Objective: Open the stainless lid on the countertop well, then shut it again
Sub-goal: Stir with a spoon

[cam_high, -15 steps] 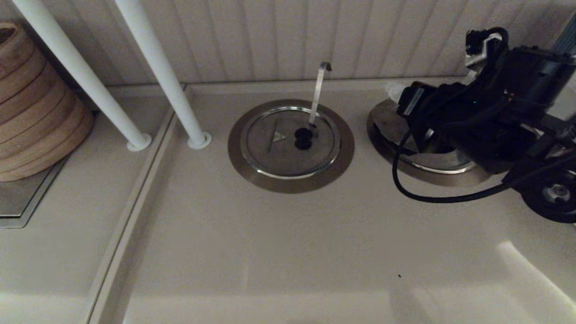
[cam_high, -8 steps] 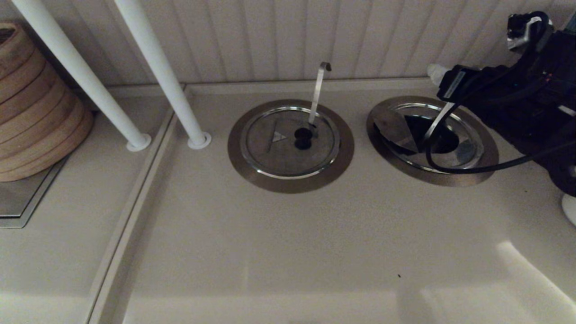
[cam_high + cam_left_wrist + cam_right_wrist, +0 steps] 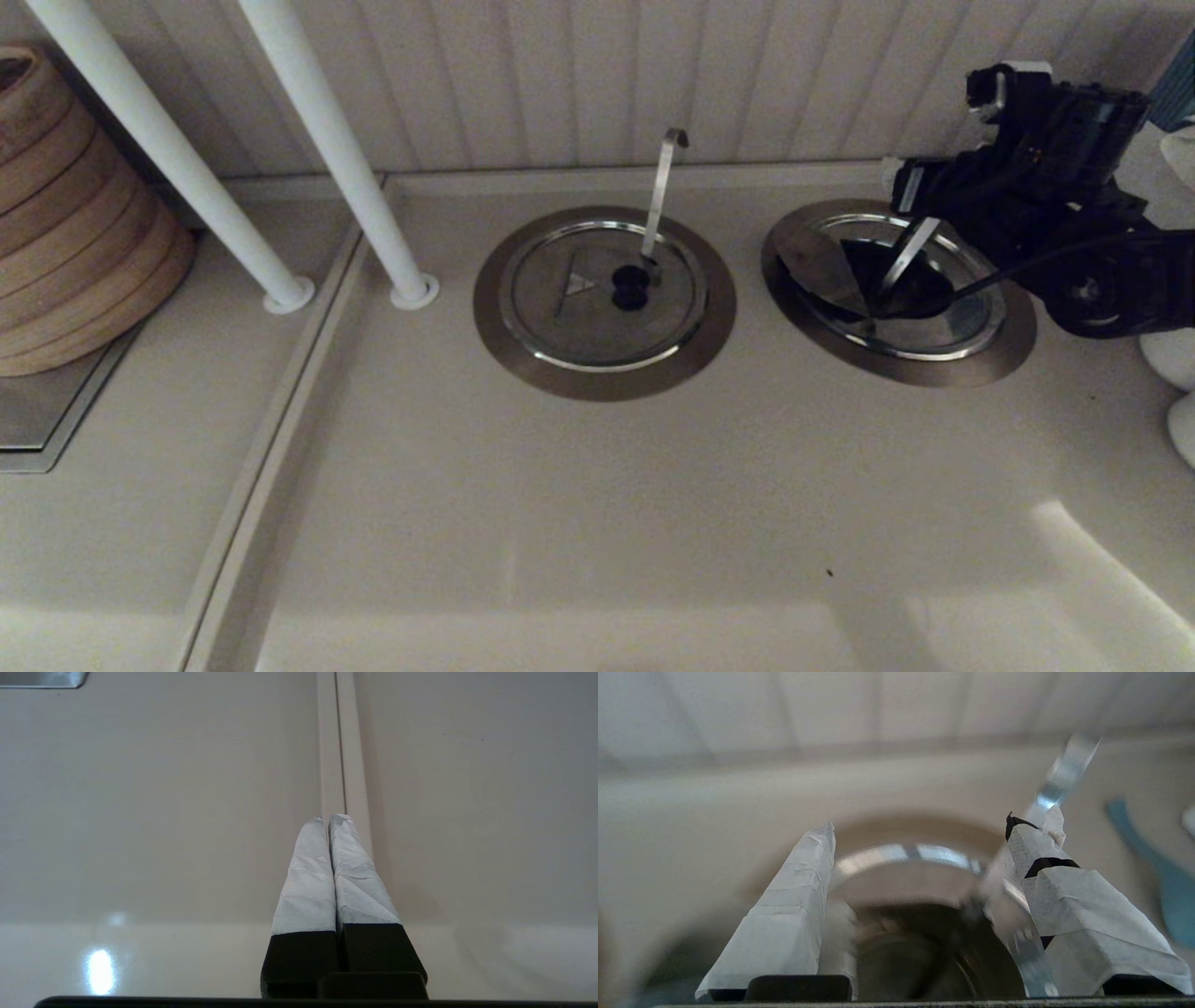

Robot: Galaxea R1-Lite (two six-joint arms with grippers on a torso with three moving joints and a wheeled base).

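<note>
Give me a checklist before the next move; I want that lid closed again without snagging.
1. Stainless lid folded part open, countertop well showing dark: ok.
2. Right gripper open and empty, above the well: ok.
3. Lid's metal handle clear of the right fingers: cannot tell, it runs close by one.
4. Lid's knob in view for regrasp: cannot tell.
5. Left gripper shut, parked over bare countertop: ok.
6. Twin lid shut: ok.

A triangle mark (image 3: 579,283) on the closed twin lid (image 3: 560,317).
</note>
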